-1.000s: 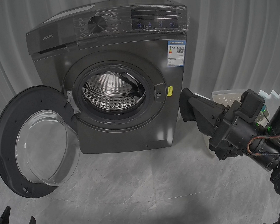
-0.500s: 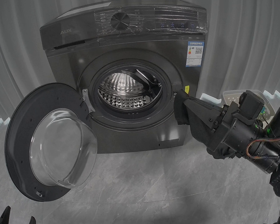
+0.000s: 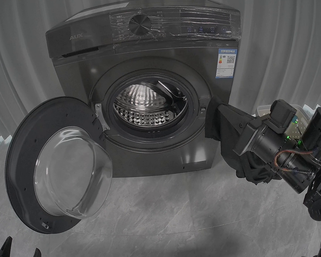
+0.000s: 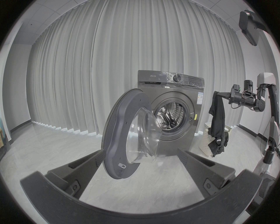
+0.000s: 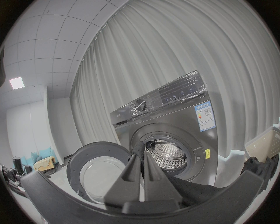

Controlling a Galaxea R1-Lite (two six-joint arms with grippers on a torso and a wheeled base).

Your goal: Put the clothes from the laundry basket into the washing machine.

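The grey washing machine (image 3: 144, 62) stands ahead with its round door (image 3: 56, 164) swung wide to the left and its steel drum (image 3: 149, 104) showing. My right gripper (image 3: 222, 116) is shut on a black garment (image 3: 243, 153), held in the air just right of the drum opening, in front of the machine's right edge. In the right wrist view the shut fingers (image 5: 131, 175) pinch the black cloth (image 5: 192, 189) and point at the opening. The garment (image 4: 217, 122) hangs long below that gripper (image 4: 226, 94). My left gripper (image 3: 19, 256) stays low at the near left, open and holding nothing (image 4: 140, 153).
The white laundry basket (image 3: 263, 109) sits on the floor right of the machine, behind my right arm, with dark cloth at its rim (image 5: 261, 164). Grey floor (image 3: 166, 207) lies open before the machine. Pleated curtains close off the back.
The head camera has shifted, moving the machine rightward in the picture. My right gripper with the black garment has come closer to the drum opening and stayed at about the same height. The left gripper stays put.
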